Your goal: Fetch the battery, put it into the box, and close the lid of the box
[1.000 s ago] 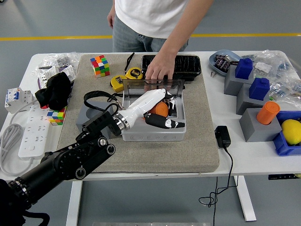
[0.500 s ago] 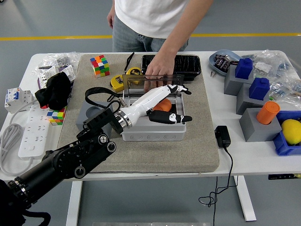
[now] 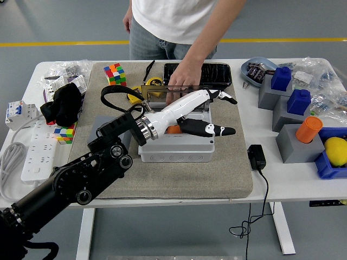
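We see the left hand [image 3: 203, 111], white with black-tipped fingers [image 3: 221, 130], held over the grey box [image 3: 176, 150] on the mat [image 3: 227, 168] covering the tabletop [image 3: 293, 179]. Its fingers are released and spread, grasping nothing. Below and behind the fingers, the orange battery [image 3: 172, 129] lies inside the box, partly hidden by the palm. Beyond the fingers, the box's clear lid [image 3: 162, 95] stands raised, and a person's hand [image 3: 183, 78] rests on its upper edge. Further from the fingers than the lid lie a black tray [image 3: 214, 73] and a yellow tape measure [image 3: 135, 96].
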You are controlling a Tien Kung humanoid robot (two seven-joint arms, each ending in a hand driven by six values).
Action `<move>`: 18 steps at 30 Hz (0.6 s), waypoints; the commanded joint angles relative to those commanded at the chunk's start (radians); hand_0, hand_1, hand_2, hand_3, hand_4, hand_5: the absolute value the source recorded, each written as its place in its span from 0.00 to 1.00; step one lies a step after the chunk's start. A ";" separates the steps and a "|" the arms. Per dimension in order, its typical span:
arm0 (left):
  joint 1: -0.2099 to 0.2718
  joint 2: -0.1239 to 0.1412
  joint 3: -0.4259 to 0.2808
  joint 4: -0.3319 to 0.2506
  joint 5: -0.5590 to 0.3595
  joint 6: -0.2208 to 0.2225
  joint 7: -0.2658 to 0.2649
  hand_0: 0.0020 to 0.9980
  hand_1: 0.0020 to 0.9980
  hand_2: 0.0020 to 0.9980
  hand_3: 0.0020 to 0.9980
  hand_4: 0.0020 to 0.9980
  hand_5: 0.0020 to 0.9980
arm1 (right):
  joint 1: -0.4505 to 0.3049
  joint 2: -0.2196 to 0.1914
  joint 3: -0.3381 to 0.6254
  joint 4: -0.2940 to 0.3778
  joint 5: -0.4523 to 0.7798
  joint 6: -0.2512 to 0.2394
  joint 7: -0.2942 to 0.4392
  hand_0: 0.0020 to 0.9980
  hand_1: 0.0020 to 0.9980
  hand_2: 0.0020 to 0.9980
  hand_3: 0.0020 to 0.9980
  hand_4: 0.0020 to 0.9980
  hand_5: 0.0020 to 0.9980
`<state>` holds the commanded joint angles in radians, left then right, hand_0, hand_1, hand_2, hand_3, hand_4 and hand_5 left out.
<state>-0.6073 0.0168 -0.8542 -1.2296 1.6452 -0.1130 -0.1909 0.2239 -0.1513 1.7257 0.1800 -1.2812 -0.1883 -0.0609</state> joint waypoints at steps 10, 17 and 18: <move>0.016 -0.002 -0.149 -0.116 -0.158 -0.081 0.036 0.74 0.72 0.70 0.68 1.00 0.78 | -0.002 0.004 0.009 0.000 -0.001 0.002 0.001 1.00 0.94 0.86 0.86 1.00 1.00; 0.036 -0.017 -0.237 -0.085 -0.441 -0.062 0.020 0.78 0.80 0.76 0.74 1.00 0.85 | -0.003 0.009 0.017 0.000 -0.007 -0.001 0.004 1.00 0.94 0.86 0.86 1.00 1.00; 0.036 -0.017 -0.259 -0.068 -0.410 -0.031 0.010 0.78 0.80 0.76 0.74 1.00 0.85 | -0.004 0.010 0.017 0.000 -0.007 -0.001 0.004 1.00 0.94 0.86 0.86 1.00 1.00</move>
<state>-0.5717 0.0000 -1.1136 -1.2979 1.2352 -0.1438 -0.1810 0.2200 -0.1417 1.7432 0.1800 -1.2880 -0.1894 -0.0565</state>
